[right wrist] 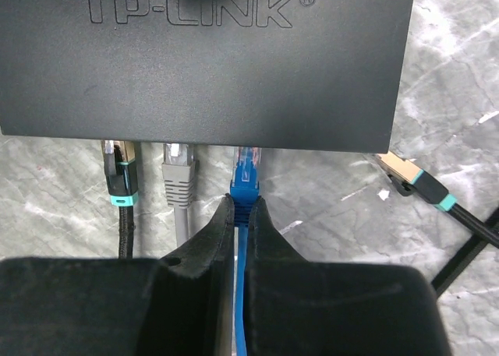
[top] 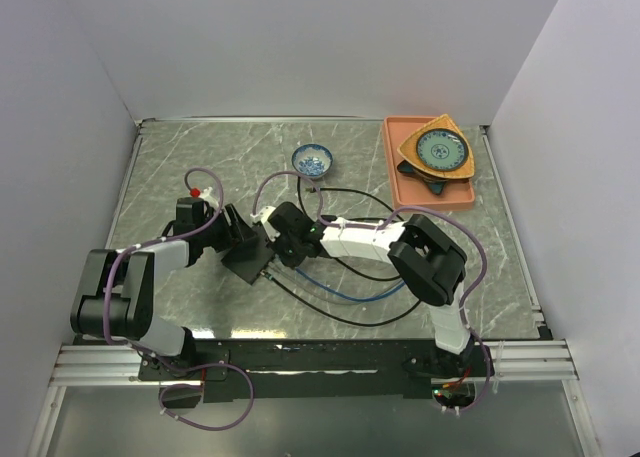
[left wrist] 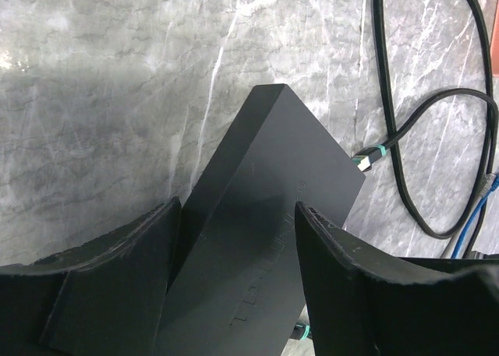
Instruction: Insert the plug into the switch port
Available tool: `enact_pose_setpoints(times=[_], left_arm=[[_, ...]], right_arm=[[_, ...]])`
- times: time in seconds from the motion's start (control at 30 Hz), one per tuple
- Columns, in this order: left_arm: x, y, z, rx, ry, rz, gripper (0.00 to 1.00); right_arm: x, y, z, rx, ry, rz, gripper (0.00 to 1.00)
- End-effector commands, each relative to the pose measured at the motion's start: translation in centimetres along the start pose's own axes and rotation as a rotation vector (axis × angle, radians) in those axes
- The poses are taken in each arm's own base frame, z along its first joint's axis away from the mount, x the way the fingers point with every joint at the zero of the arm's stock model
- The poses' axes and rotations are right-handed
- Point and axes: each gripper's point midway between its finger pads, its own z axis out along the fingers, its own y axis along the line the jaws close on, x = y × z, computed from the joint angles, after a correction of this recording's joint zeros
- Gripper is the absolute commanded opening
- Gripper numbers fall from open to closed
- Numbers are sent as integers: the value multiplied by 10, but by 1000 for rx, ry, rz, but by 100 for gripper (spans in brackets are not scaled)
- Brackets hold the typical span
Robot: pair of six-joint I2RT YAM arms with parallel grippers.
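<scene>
Mid-table, a bit left of ctr, the switch (top: 247, 257) lies btwn both arms, port row facing the right gripper (right wrist: 242, 212). Its jaws are clenched on the blue plug (right wrist: 246, 173) just behind the head. Plug tip sits at the port edge, beside a grey plug (right wrist: 178, 173) and black plug (right wrist: 119, 173) that look seated. Plug's long axis runs square to that edge w/ the switch dead ahead, so next move is prob a straight fwd push. Opposite, the left gripper (left wrist: 238, 208) straddles the switch, jaws apart; can't tell if pads actually press.
</scene>
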Motion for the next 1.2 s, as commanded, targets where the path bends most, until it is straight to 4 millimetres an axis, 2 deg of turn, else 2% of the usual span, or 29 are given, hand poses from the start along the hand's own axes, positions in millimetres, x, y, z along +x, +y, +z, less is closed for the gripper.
enact_pose_setpoints(times=[0.0, 0.53, 0.93, 1.17], left_arm=[[-7, -12, 2, 56, 1, 27, 66], [-2, -19, 4, 97, 30, 31, 66], [7, -25, 14, 96, 80, 60, 62], [11, -27, 17, 94, 101, 70, 59]], right_arm=[[-35, -7, -11, 21, -86, 2, 0], [-42, 0, 0, -10, -76, -6, 0], [-63, -4, -5, 12, -114, -40, 0], [-76, -3, -6, 12, -162, -1, 0]])
